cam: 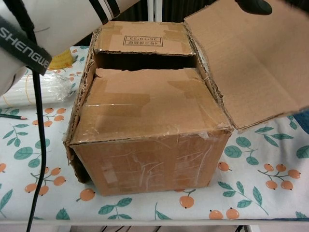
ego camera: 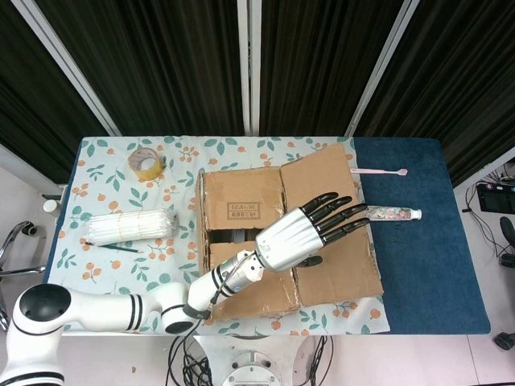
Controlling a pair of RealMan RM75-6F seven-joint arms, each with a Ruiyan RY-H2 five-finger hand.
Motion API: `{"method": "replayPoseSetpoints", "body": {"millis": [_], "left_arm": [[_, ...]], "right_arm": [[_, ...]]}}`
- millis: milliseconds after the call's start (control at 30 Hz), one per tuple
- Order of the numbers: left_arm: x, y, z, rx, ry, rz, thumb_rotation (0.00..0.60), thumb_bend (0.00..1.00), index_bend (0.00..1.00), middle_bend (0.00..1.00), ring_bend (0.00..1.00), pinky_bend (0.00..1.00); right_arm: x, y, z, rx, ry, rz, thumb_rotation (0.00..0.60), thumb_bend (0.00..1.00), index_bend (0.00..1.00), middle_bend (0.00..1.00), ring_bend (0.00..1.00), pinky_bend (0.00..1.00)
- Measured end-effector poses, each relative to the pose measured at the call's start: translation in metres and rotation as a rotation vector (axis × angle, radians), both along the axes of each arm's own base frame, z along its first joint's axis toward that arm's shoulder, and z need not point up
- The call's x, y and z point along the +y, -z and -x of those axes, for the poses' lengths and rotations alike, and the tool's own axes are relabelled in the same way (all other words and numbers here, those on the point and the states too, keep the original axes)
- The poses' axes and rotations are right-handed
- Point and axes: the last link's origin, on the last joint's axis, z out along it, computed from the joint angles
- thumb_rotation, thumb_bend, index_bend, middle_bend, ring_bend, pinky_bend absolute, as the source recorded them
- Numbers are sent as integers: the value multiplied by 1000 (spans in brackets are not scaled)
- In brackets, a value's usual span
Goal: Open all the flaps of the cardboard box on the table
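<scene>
The left hand (ego camera: pixel 310 233) reaches across the cardboard box (cam: pixel 145 125) with its dark fingers (ego camera: pixel 338 217) spread flat and nothing held, their tips over the right side flap (ego camera: pixel 330 225), which lies folded out past the box's right edge. From the chest view only a dark fingertip (cam: pixel 253 5) shows at the top of that flap; whether the palm actually presses the cardboard I cannot tell. To finish this step well, I judge the hand should push the flap outward and down with flat fingers until it lies over without springing back, sliding along the panel rather than catching its edge, since the worn cardboard may tear at the crease. The box sits in the middle of the bench (ego camera: pixel 105 153) on the floral cloth, under and to the left of the hand. Two inner flaps remain folded down: the near flap (cam: pixel 145 106) and the far flap (cam: pixel 142 41), with a dark gap between them. The right hand is not visible in either view.
</scene>
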Motion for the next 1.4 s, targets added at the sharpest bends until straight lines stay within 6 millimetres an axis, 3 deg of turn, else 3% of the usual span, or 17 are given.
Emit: {"method": "replayPoseSetpoints", "body": {"millis": [300,533,633,833,1133,1400], "left_arm": [[18,-22,30,32,-63,-83,600,34,0,26,70,154],[22,-43,86,111,-167,-124,600,36,0,26,70,154],[17,-34,104,144,-204,-92,600,37,0,26,70,154],[15,-9,116,176,-222,-69,600,38,0,26,70,154],[29,20,123,268,-234,-166,600,40,0,14,70,154],[36,28,122,319,-265,-239,600,56,0,9,69,153]], "right_arm": [[-1,2,-5,12,-13,-7,600,214,0,0,0,0],[-6,11,-19,33,-30,-27,600,214,0,0,0,0],[-9,16,-24,37,-36,-33,600,214,0,0,0,0],[-9,19,-24,41,-21,-34,600,214,0,0,0,0],[-8,18,-13,38,16,-42,600,212,0,0,0,0],[-12,20,-8,26,24,-49,600,212,0,0,0,0]]}}
